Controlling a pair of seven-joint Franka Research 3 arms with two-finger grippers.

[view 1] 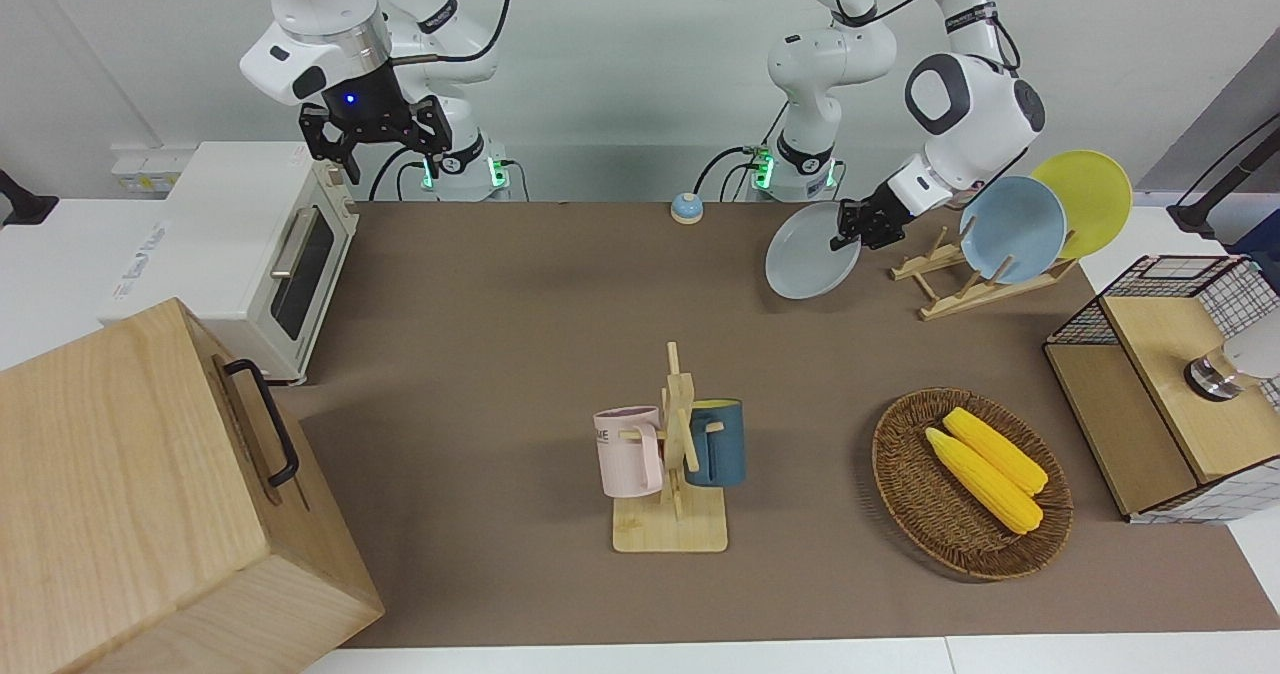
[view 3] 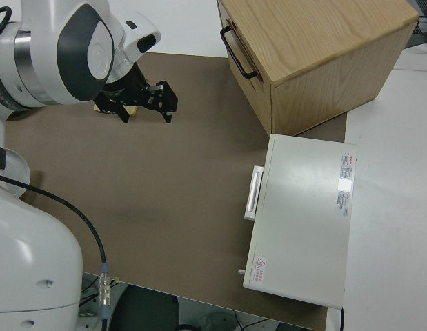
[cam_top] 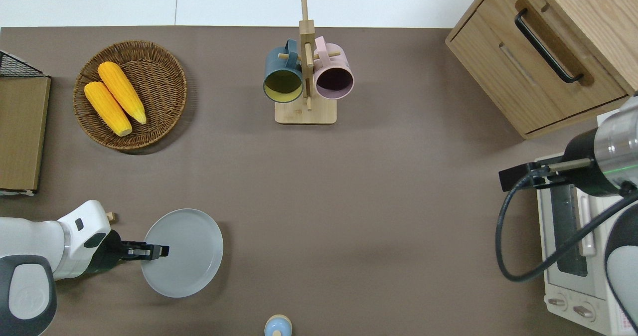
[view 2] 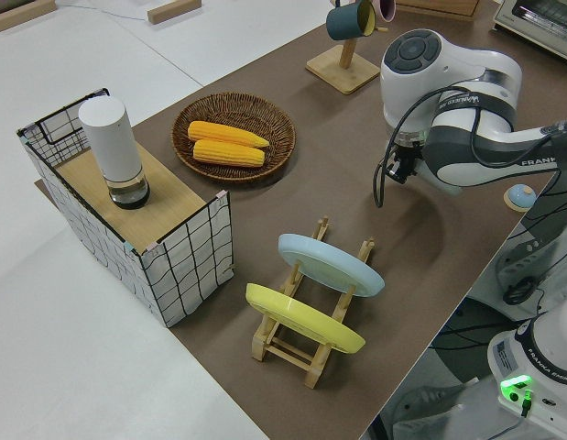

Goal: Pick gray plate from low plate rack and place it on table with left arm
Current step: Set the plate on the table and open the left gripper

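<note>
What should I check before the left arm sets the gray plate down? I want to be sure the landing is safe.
1. Grip: left gripper is shut on the rim of the gray plate: ok.
2. Plate out of the low plate rack: free of the pegs: ok.
3. Landing spot: the table under the plate is bare brown mat: ok.
4. Neighbours: blue plate and yellow plate sit in the rack, apart from the held plate: ok.
5. Plate level: it is tilted in the front view, not flat: not ok.
6. Contact with the table: cannot tell.
7. Right arm: parked: ok.
</note>
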